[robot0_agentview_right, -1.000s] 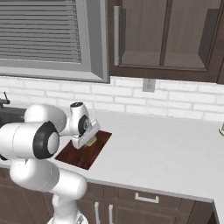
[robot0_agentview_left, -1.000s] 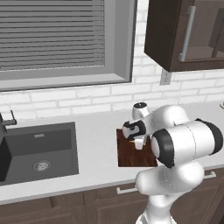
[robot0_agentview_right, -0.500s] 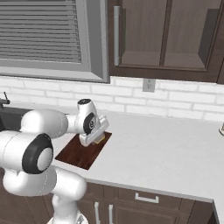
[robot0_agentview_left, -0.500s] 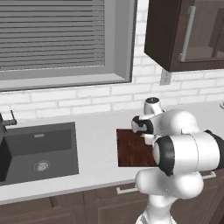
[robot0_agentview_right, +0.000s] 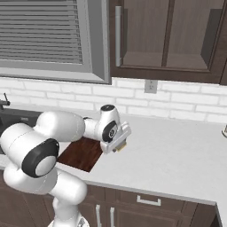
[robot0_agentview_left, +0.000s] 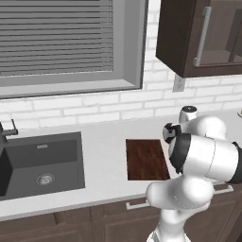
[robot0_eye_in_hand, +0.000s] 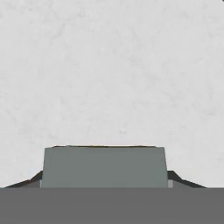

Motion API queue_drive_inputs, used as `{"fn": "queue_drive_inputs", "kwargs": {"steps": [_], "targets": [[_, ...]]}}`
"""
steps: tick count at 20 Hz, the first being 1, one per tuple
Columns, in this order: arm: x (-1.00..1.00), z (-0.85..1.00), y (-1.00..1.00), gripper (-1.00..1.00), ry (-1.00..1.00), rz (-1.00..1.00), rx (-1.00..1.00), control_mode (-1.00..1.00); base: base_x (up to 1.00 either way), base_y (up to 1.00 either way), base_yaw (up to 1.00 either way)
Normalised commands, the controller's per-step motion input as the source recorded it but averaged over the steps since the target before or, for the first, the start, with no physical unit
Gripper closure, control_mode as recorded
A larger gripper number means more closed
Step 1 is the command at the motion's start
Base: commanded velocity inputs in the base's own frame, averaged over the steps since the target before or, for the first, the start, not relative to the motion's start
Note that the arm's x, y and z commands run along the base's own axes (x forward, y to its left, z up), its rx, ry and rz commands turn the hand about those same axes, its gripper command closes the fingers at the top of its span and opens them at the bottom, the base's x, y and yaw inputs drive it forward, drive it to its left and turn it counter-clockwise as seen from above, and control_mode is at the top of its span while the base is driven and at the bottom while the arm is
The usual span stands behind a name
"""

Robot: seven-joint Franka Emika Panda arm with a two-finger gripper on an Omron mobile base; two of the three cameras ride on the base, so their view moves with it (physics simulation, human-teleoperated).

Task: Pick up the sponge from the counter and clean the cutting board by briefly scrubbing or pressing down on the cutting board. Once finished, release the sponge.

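Observation:
The dark reddish-brown cutting board point(robot0_agentview_left: 146, 159) point(robot0_agentview_right: 81, 154) lies flat on the light counter point(robot0_agentview_right: 177, 150) to the right of the sink. My gripper point(robot0_agentview_right: 119, 146) hangs just past the board's right edge, over bare counter, shut on the sponge point(robot0_agentview_right: 121, 144), whose yellow layer peeks out under the hand. In the hand view the sponge's grey-green face point(robot0_eye_in_hand: 105, 166) sits between my dark fingertips point(robot0_eye_in_hand: 178, 178), with pale counter point(robot0_eye_in_hand: 113, 70) beyond it. In the left base view my own arm hides the gripper.
A dark grey sink basin point(robot0_agentview_left: 42, 160) with a faucet point(robot0_agentview_left: 7, 130) lies left of the board. The brick wall carries an outlet point(robot0_agentview_right: 150, 86), with dark upper cabinets point(robot0_agentview_right: 168, 35) above. A small item point(robot0_agentview_right: 225, 131) stands at the counter's far right.
My hand has swung to the right with the sponge, going from above the cutting board to above the bare counter beside it. The board now lies uncovered.

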Motion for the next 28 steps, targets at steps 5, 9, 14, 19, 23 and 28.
{"fn": "queue_drive_inputs", "kwargs": {"steps": [5,9,14,19,23,28], "targets": [[-0.08,-0.09,-0.56,1.0,0.0,-0.01,0.01,-1.0,0.0,0.0,0.0],[0.0,-0.22,-0.05,1.0,0.04,0.0,0.0,-1.0,0.0,0.0,0.0],[0.03,-0.37,0.0,1.0,0.06,0.0,0.0,-1.0,0.0,0.0,0.0],[0.03,-0.11,0.0,-1.0,0.02,0.0,0.0,-1.0,0.0,0.0,0.0],[0.0,0.04,0.0,-1.0,0.0,0.0,0.0,-1.0,0.0,0.0,0.0],[0.0,0.15,0.0,-1.0,0.0,0.0,0.0,-1.0,0.0,0.0,0.0]]}}
